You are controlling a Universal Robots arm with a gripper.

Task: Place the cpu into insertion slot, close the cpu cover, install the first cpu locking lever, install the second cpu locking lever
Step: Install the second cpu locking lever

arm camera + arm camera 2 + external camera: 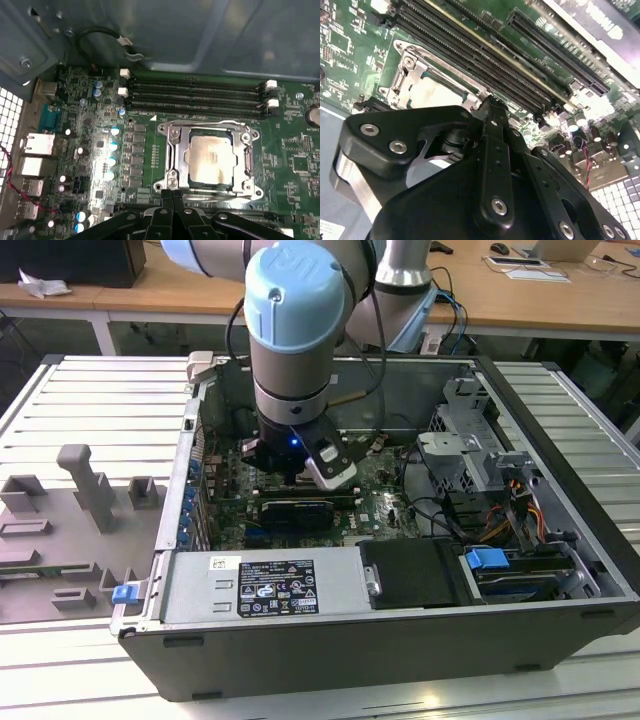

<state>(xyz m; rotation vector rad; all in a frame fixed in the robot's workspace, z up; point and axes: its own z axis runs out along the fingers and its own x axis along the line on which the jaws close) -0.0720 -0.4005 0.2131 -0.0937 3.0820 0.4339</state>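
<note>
The cpu [210,159] lies in the insertion slot [176,162], beside the memory slots [195,95].

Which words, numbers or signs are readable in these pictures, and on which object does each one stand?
No text can be read with confidence.
Large label on the grey box, exterior view: print too small.
Small sticker beside it: too small.
White letters on the black card, second wrist view: cut off and blurred.
Tiny white marks on the green board, first wrist view: too small.
</note>
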